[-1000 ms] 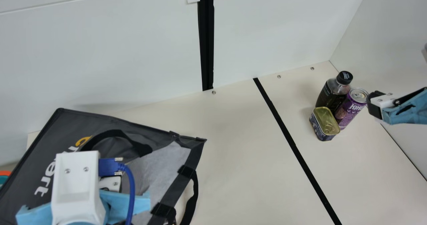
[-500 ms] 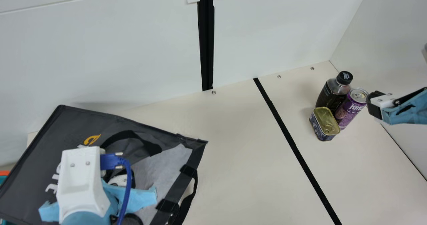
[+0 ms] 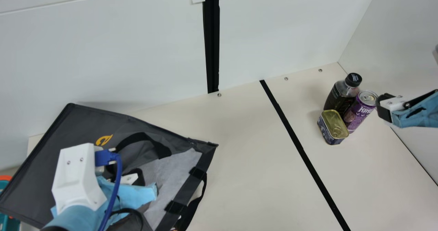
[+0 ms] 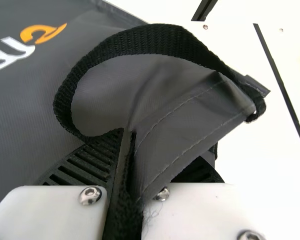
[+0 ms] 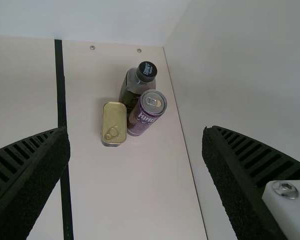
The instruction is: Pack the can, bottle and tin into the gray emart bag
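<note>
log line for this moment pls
left gripper: shut on gray bag | right gripper: open | can, bottle, tin: together on table, outside bag

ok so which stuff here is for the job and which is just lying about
For the job: gray emart bag, can, bottle, tin.

Just there: teal-and-orange item at the main view's left edge, black tape strip on the table.
</note>
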You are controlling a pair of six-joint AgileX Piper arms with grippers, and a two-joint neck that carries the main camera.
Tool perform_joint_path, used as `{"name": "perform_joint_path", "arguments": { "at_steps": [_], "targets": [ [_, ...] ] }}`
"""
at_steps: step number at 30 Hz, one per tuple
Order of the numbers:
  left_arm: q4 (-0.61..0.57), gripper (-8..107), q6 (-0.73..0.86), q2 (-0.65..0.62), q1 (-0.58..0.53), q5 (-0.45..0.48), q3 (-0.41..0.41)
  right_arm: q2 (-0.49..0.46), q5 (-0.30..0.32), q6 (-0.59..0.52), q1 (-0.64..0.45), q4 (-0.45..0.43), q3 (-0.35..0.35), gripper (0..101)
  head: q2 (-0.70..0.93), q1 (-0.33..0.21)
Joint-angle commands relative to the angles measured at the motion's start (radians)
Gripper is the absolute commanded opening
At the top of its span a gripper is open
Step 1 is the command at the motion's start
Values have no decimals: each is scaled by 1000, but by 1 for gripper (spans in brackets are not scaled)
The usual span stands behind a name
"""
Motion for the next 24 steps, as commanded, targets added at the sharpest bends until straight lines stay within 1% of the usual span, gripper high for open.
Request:
{"name": "perform_joint_path", "arguments": {
  "at_steps": [1,7,14,24],
  "targets": [
    [-58,10,27,-2,23,-11,2,0,0,0,0,0,0,91,-1,-23],
    [-155,10,93,0,81,-36,4,0,0,0,0,0,0,91,-1,-23],
    [-242,10,157,12,139,-47,-13,0,0,0,0,0,0,91,-1,-23],
    [-309,10,215,32,205,-50,-35,0,0,0,0,0,0,91,-1,-23]
  ]
}}
